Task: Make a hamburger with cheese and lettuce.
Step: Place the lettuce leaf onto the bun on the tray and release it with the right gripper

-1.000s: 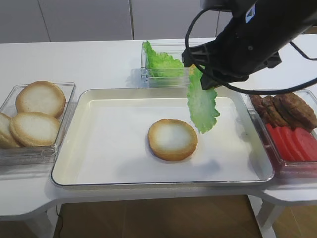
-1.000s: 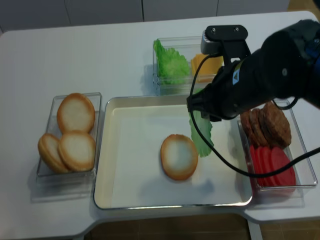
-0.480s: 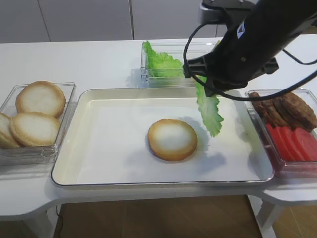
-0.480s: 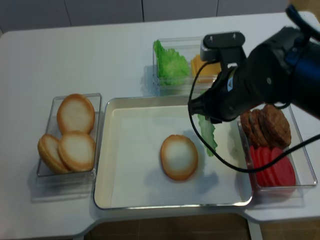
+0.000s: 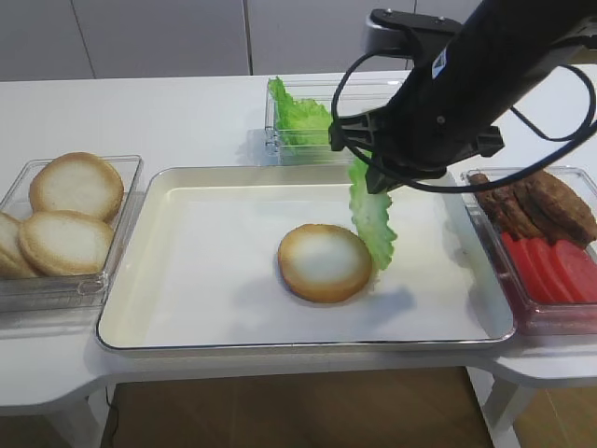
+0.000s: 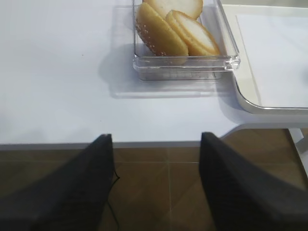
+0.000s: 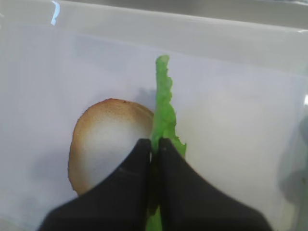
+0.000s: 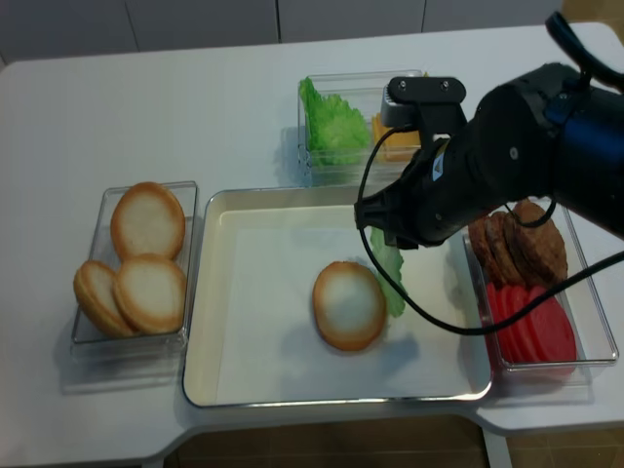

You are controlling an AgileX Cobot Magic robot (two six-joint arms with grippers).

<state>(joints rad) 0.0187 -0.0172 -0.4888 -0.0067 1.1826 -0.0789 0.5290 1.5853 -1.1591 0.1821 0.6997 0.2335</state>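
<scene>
The right gripper [image 7: 154,149], jaws pinched on the lettuce [image 5: 371,219], hangs it edge-on, seemingly just right of the hamburger [image 5: 325,262] bun's rim.

The right arm [image 5: 466,75] is clad in matte black housing with rounded, bulky link sections. A black cable [image 5: 350,89] runs in loops along the outside of the arm. A grey rectangular module [image 8: 422,91] with two small dark screw points sits on top of the wrist section. A small blue-and-white label [image 8: 439,168] marks the side of the housing; its text is too small to read. The right fingers [image 7: 139,192] are smooth, black and tapered. The left fingers [image 6: 86,187] are likewise plain matte black.
</scene>
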